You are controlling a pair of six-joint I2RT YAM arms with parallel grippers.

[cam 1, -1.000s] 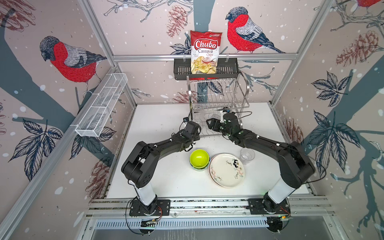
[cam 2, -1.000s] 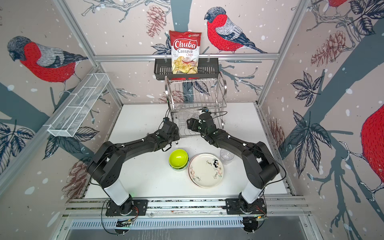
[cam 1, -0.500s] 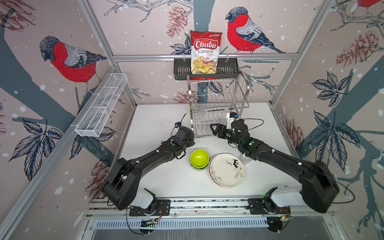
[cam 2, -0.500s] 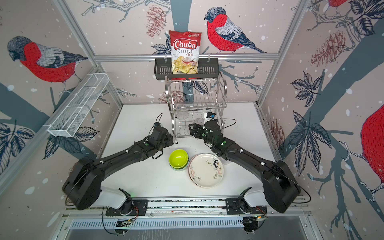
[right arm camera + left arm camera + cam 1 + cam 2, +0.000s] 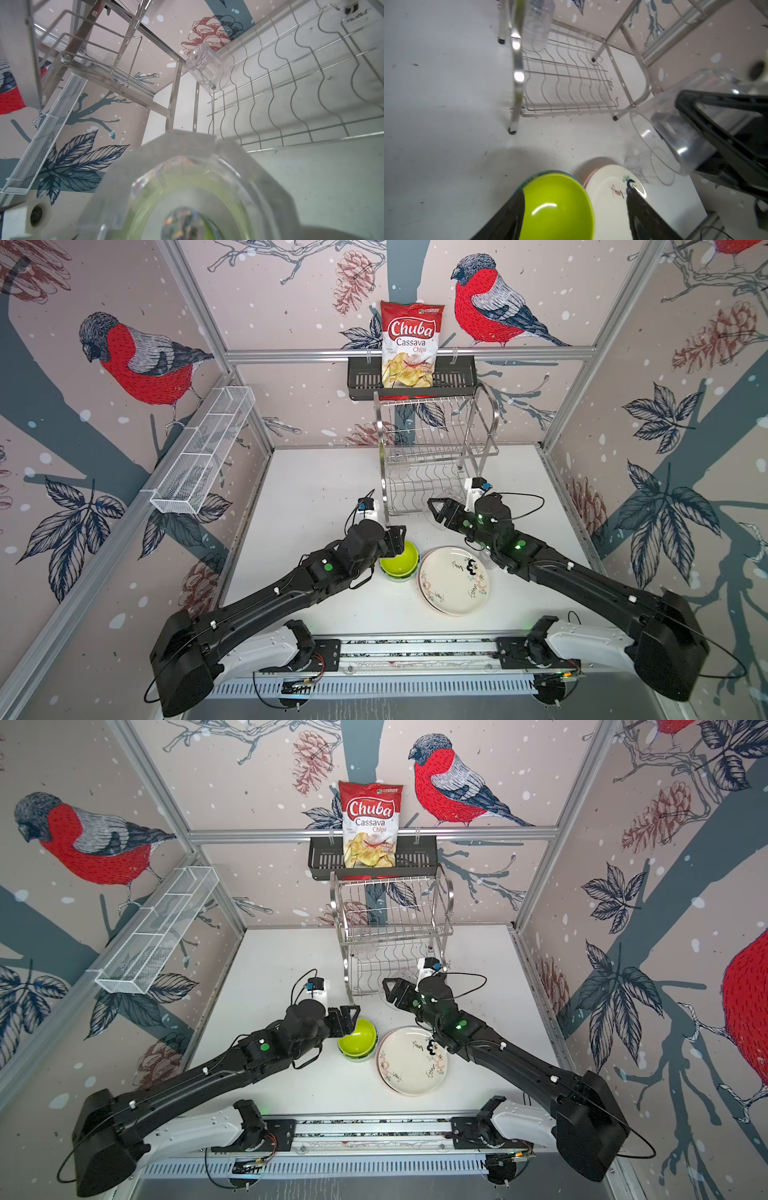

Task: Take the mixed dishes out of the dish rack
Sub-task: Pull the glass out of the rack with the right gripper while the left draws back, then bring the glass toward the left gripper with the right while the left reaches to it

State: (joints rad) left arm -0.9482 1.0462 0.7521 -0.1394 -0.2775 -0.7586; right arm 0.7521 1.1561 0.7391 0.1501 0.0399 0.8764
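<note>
**Q:** What is the largest item, and what does it hold?
**A:** The dish rack (image 5: pixel 432 435), polished steel wire on curved tube frames, stands upper centre in both top views. It holds only the rack tumbler (image 5: pixel 204 68), at the left end of the lower tier. The tumbler's mouth rests on the wavy wires and its thick base points away, so its long axis appears near upright.

**Q:** And the claws?
**A:** The left gripper (image 5: pixel 399 541), jaws spread, hovers over the glossy lime bowl (image 5: pixel 400 566), mid-frame beside the doodled cream plate (image 5: pixel 455 580). The right gripper (image 5: pixel 438 514), right of centre, clasps the held tumbler (image 5: pixel 691 133). That tumbler is clear, faceted and tilted, just in front of the rack.

**Q:** Which arm suits the rack tumbler?
**A:** Probably the left, which is free and lies on that side.
</note>
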